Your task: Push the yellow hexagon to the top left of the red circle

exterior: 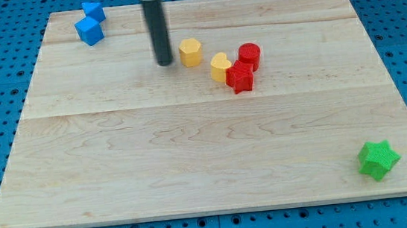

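Note:
The yellow hexagon (pixel 191 51) sits on the wooden board (pixel 207 151), left of and slightly above the red circle (pixel 249 54). A yellow heart-like block (pixel 220 67) lies between them, touching a red star-like block (pixel 240 77) just below the red circle. My tip (pixel 164 61) stands just left of the yellow hexagon, a small gap apart, at about the same height in the view.
Two blue blocks (pixel 90 23) sit together at the board's top left corner. A green star (pixel 378 159) sits near the bottom right corner. Blue pegboard surrounds the board.

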### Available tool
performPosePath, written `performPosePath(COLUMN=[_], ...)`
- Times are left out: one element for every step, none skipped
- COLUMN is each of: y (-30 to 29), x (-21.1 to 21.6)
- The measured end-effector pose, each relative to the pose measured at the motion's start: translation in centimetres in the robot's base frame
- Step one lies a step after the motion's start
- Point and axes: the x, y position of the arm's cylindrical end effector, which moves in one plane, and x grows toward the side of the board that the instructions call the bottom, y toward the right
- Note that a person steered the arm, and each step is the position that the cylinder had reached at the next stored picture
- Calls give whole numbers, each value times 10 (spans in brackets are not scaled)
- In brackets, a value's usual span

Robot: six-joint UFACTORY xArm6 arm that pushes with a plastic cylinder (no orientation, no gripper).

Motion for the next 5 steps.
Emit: performPosePath(y=[-12,-15,53,32,-5], x=[-7,-24,-21,-28,-54])
